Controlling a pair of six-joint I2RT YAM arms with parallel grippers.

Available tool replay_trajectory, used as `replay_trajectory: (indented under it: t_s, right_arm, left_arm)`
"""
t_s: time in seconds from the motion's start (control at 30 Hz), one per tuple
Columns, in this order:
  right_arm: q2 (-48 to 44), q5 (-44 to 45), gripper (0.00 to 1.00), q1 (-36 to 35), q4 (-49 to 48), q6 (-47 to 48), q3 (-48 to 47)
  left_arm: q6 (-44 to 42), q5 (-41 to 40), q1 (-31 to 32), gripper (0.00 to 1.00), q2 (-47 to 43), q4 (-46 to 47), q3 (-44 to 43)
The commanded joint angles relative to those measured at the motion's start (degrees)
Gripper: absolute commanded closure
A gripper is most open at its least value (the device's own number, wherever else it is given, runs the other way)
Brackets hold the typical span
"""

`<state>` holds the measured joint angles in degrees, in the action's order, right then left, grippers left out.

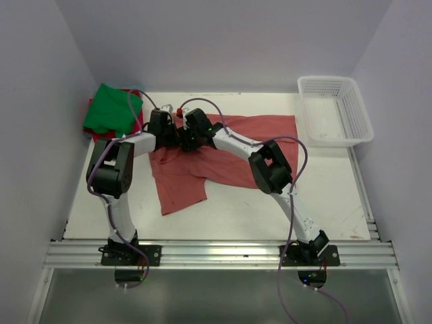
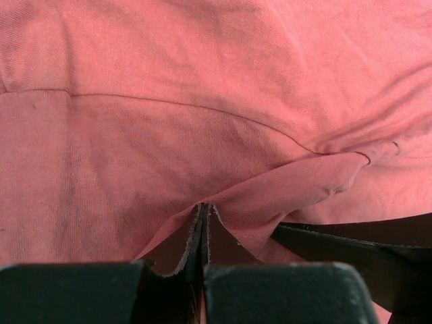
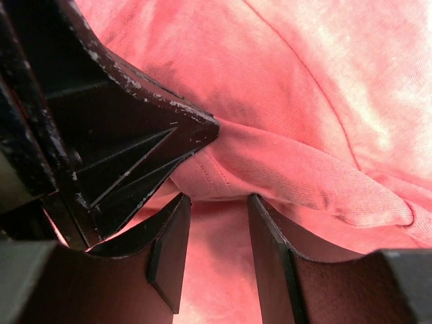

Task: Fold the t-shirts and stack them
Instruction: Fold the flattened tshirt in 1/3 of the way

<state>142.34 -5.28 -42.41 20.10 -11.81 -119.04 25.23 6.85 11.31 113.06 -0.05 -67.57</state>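
The large faded brick-red t-shirt [image 1: 229, 152] lies spread across the middle of the table. It fills the left wrist view [image 2: 202, 101] and the right wrist view [image 3: 317, 101]. My left gripper [image 1: 175, 138] is shut on a raised fold of it [image 2: 202, 206]. My right gripper [image 1: 192, 140] is right beside it, open, its fingertips straddling the same fold [image 3: 217, 197] close to the left gripper's finger [image 3: 128, 148]. The bright green t-shirt [image 1: 111, 108] lies folded at the back left on the red-pink t-shirt [image 1: 90, 103], of which only edges show.
A white mesh basket [image 1: 324, 79] stands at the back right corner. White walls close the left, back and right sides. The arm bases sit on a metal rail [image 1: 216, 253] at the near edge.
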Motion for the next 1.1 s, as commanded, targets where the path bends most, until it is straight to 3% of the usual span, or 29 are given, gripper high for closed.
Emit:
replay_trajectory:
  t_s: [0.0, 0.63, 1.07]
  right_arm:
    - [1.4, 4.3, 0.57, 0.5, -1.6, 4.0, -1.0]
    - [-7.4, 4.0, 0.59, -2.8, -5.7, 7.4, 7.2]
    - [-7.1, 5.1, 0.59, -4.0, -4.4, 9.4, 4.8]
  left_arm:
    - [0.7, 1.4, 0.0, 1.0, -0.7, -1.3, 1.8]
    - [0.2, 1.3, 0.0, 1.0, 0.4, -1.4, 1.6]
    - [0.4, 2.0, 0.0, 1.0, 0.9, -1.1, 1.7]
